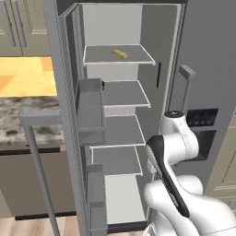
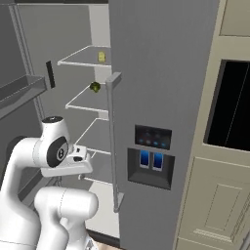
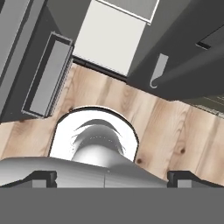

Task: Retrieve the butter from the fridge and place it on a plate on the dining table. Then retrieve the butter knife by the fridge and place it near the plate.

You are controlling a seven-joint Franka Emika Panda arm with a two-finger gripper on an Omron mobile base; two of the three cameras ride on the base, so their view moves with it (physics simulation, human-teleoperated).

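Note:
The fridge (image 1: 207, 69) stands right before me, its left door (image 1: 90, 106) swung open and its right door (image 2: 161, 73) shut. The butter (image 1: 120, 54), a small yellow stick, lies on the top pale shelf (image 1: 99, 57); from the right it shows as butter (image 2: 101, 57) past the door's edge. My arm is folded low in front of the fridge, well below that shelf. In the hand view my gripper (image 3: 113, 178) points down at the wooden floor, open, its fingertips (image 3: 43, 177) wide apart with nothing between them. The plate, dining table and butter knife are out of view.
A small green item (image 2: 95, 87) sits on the second shelf. A slim dark bar (image 1: 158, 75) shows on the fridge's inner right wall. The open door's long handle (image 1: 37, 156) juts toward me at left, before a marbled counter (image 1: 23, 115). A dark wall oven (image 2: 234, 107) stands right.

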